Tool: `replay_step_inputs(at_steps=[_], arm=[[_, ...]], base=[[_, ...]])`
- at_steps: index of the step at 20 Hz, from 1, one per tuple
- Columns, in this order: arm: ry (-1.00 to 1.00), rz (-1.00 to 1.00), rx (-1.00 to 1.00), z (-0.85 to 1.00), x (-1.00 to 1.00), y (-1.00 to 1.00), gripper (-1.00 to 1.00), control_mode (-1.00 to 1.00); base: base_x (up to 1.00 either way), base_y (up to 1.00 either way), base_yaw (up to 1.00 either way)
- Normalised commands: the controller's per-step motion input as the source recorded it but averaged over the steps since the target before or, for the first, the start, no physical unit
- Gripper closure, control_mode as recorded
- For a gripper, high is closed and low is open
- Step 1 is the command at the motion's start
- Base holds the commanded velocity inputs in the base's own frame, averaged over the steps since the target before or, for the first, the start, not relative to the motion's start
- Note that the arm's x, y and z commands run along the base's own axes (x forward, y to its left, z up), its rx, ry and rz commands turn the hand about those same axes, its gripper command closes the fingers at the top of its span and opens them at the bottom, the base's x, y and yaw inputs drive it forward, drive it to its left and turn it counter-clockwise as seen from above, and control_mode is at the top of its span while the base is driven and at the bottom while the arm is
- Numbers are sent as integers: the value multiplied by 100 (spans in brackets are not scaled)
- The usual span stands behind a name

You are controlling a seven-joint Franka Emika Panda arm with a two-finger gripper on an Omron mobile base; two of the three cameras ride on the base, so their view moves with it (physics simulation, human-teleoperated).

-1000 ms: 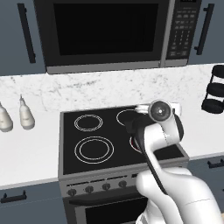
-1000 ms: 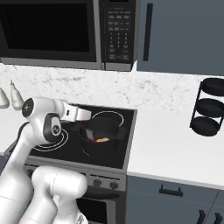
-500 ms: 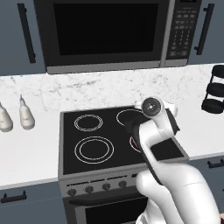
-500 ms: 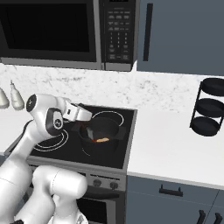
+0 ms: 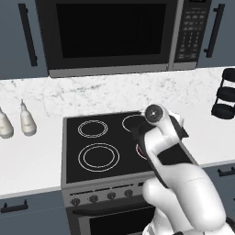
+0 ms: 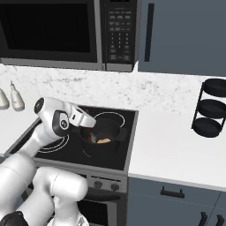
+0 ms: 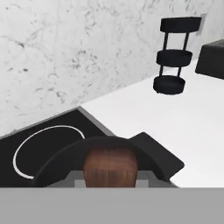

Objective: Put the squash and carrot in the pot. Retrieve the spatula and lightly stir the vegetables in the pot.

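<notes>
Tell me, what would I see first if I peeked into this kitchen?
You would see the big white robot arm bending over the black stove, with its hand down at the black pot on a burner. Something orange lies inside the pot. A brown handle sticks up right in front of the hand camera, and a black three-shelf rack stands on the white counter to the right.

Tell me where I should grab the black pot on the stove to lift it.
Take the pot by the short side handle that juts toward the white counter, coming in from that counter side. The round wall is probably too wide and smooth to grip, and the robot arm hangs over the opposite rim.
</notes>
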Motion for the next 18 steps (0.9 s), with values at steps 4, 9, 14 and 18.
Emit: replay_step_inputs(at_steps=[4, 9, 14, 18], arm=[[-4, -3, 0, -56, 25, -11, 100, -100], [-15, 0, 0, -25, 20, -2, 100, -100], [-23, 0, 0, 31, 5, 0, 100, -100], [-12, -4, 0, 30, 3, -2, 100, -100]], base=[[0, 0, 0], [0, 0, 0], [0, 0, 0], [0, 0, 0]])
